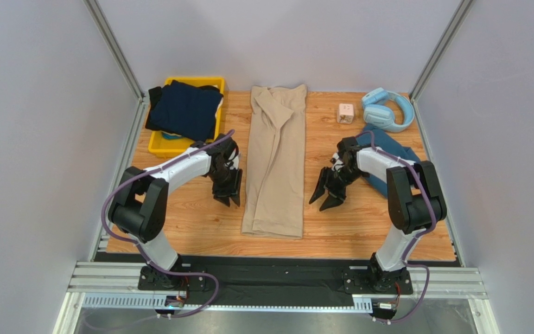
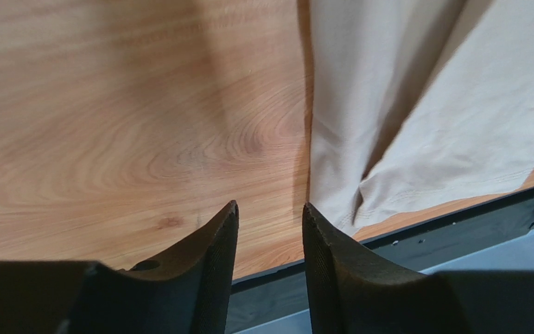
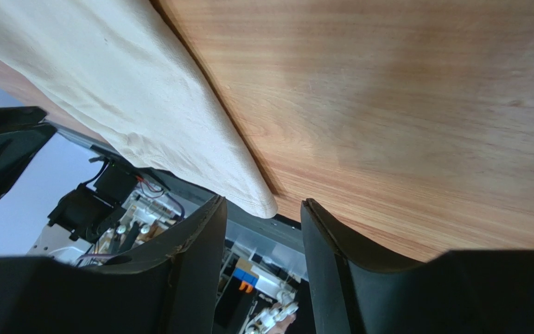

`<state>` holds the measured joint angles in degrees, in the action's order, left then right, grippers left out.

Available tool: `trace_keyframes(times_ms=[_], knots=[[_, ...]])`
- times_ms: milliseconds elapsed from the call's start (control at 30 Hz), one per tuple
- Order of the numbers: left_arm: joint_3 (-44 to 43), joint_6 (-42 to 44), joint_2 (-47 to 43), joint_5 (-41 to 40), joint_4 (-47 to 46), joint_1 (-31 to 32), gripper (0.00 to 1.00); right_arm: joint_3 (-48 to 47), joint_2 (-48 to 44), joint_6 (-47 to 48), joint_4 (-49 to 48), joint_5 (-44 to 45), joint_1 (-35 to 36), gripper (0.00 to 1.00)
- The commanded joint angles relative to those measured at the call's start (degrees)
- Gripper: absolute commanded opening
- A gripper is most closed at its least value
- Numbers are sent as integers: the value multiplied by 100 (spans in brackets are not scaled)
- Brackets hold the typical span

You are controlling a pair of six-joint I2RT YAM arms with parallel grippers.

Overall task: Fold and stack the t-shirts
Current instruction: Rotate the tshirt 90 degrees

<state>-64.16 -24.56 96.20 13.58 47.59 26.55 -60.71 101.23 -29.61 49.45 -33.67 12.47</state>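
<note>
From above: beige t-shirt (image 1: 275, 160) flat on the middle of the wooden table (image 1: 200, 233), folded lengthwise into a long narrow strip running from far to near, collar end far; navy t-shirt (image 1: 185, 110) heaped over the yellow bin (image 1: 157, 145) at far left, draped past its rim; teal-blue t-shirt (image 1: 392, 149) at right, partly hidden behind the right arm; light-blue headphones (image 1: 388, 110) at far right, with a small pale cube (image 1: 346, 113) just to their left. Left gripper (image 1: 226, 200) just left of the strip's near half, tips pointed down; right gripper (image 1: 322, 204) to the right of the strip, a little apart from it; both with jaws parted and nothing between them.

Left wrist: two dark fingers (image 2: 214, 257) spread, bare wood showing in the gap, no cloth pinched; beige cloth filling the right of the view, its left edge roughly in line with the right-hand finger, its near hem just beyond that fingertip; touching or not, impossible to tell; black rim (image 2: 451, 216) of the table beyond the hem.

Right wrist: fingers (image 3: 193, 264) likewise wide apart and empty; near corner of the beige strip just beyond the gap between the tips, close but not gripped; bare wood across the upper right of the view.
</note>
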Motion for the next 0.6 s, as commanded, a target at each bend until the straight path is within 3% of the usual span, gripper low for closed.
trace_keyframes(times_ms=[0, 267, 567], knots=[[455, 22, -32, 960, -716, -53, 47, 313, -244, -159, -787, -807, 27, 50], [1309, -278, -285, 1357, -1428, -62, 48, 1130, -209, -476, -1666, -1326, 36, 52], [1705, -260, 4, 1788, -1727, -79, 47, 1263, 204, -493, -1860, -1256, 291, 52]])
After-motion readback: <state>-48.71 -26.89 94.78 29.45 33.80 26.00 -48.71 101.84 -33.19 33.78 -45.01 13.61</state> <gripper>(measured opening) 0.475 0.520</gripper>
